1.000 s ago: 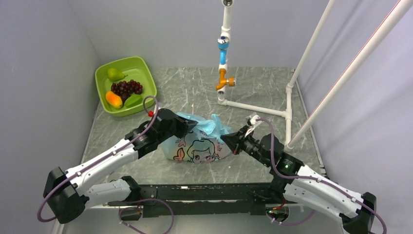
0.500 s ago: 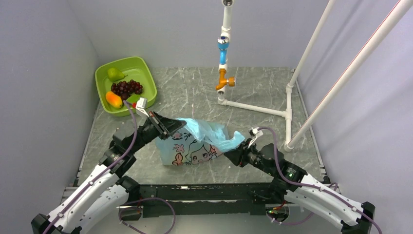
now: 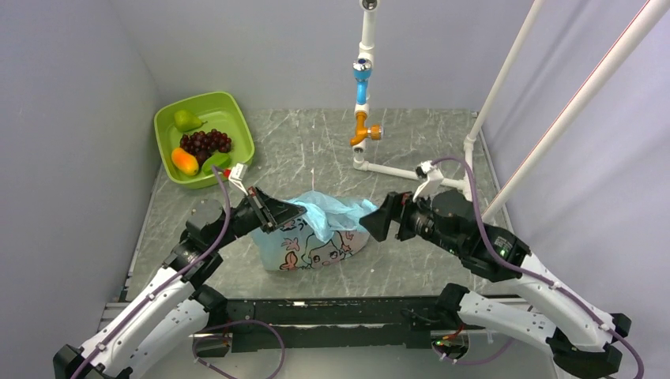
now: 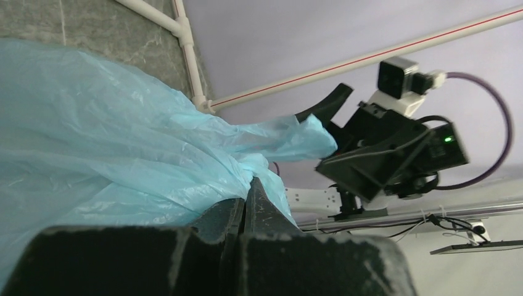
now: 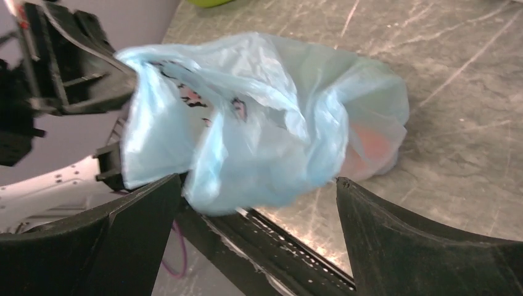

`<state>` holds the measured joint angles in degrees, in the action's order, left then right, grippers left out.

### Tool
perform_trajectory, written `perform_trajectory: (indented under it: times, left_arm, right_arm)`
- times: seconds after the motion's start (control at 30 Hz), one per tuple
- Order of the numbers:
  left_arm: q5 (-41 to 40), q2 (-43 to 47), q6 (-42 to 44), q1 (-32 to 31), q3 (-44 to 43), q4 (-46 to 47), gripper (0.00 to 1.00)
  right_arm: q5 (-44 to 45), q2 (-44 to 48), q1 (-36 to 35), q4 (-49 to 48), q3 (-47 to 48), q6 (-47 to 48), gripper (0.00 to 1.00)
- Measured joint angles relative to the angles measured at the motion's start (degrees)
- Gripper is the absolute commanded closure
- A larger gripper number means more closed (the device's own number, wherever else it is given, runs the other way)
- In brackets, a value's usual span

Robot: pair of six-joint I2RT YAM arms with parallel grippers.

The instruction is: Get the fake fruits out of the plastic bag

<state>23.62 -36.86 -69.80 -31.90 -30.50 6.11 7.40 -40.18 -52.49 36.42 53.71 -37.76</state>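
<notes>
Thin translucent light-blue plastic bag (image 3: 316, 234) with cartoon face lies mid-table, bulging. Left gripper (image 3: 286, 212) clamped tight on bag's film at upper left edge. Right gripper (image 3: 378, 224) spread wide, empty, just beside bag's right end. Orange blur (image 5: 370, 145) behind film: likely fake fruit inside. Lime-green square tub (image 3: 242, 126) at far left holds glossy orange piece (image 3: 184, 161) and green piece (image 3: 215, 163). Judgement: emptying unfinished; bag mouth not yet opened, contents left to pull.

White-shelled arms (image 3: 158, 290) with black joints, purple cables (image 4: 469, 76), black wedge-shaped fingers (image 5: 425, 246), a small green light (image 4: 448, 139).
</notes>
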Motion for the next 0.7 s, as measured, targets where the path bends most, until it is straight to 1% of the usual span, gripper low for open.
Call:
perform_trajectory:
  times: [0.17,0.3,0.43,0.5,0.53,0.7]
  left_arm:
    - [0.09,-0.92,3.06,0.02,-0.66,-2.27,1.00]
    - [0.24,-2.60,5.90,0.02,-2.82,-5.03,1.00]
    - [0.61,-2.78,6.73,0.02,-2.95,-5.03,1.00]
    - [1.03,-3.06,6.73,0.02,-2.91,-4.70,1.00]
    - [1.25,-3.26,6.73,0.02,-2.91,-4.46,1.00]
    - [3.06,-4.20,7.26,0.02,-2.91,-4.17,1.00]
  right_arm:
    - [-1.79,-7.37,0.02,4.00,9.70,-2.82,0.01]
    - [-1.31,-12.68,0.02,6.93,12.96,-6.73,0.00]
    - [0.31,-18.67,-0.35,8.81,13.20,-7.30,0.01]
    - [1.62,-21.68,-0.96,8.81,12.85,-7.30,0.05]
    - [2.27,-22.82,-1.20,8.50,12.31,-7.30,0.06]
    - [6.56,-24.76,-1.66,8.52,8.15,-7.50,0.10]
